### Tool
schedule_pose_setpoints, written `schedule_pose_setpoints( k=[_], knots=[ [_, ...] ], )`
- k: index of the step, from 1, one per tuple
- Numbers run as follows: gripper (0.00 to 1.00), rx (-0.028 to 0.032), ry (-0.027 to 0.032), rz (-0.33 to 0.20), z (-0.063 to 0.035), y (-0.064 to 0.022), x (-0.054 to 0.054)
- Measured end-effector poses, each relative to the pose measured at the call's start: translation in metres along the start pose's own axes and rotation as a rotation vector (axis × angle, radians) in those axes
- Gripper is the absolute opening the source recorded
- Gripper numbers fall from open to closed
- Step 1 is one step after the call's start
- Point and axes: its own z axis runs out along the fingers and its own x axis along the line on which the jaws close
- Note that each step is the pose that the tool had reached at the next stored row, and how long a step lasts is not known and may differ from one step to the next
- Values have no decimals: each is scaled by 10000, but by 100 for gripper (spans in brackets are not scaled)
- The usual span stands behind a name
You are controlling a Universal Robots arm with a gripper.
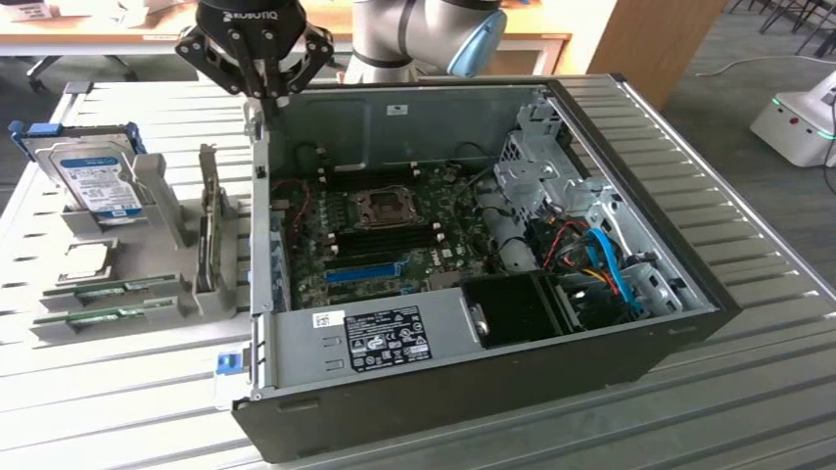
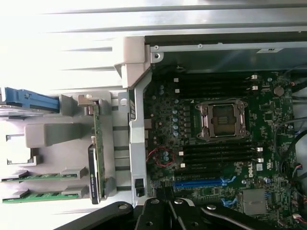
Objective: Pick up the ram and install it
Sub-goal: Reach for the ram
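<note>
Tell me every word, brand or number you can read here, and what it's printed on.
"ROBOTIQ": on the tool.
"DELL", turned sideways: on the green board inside the computer case.
Black-and-white sticker on the case: too small to read.
Blue-white label on the hard drive: blurred, unreadable.

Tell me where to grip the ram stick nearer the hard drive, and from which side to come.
Probably the middle of the ram stick's upper long edge, pinching its two flat faces and coming from above. It stands on edge in the grey holder, which covers both its ends and leaves the top edge exposed.
</note>
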Motion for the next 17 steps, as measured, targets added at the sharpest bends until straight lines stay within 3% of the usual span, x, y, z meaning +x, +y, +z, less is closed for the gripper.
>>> schedule_pose_setpoints(
  k=[17],
  knots=[
    [10, -1, -1, -1, 13, -1, 116]
  ],
)
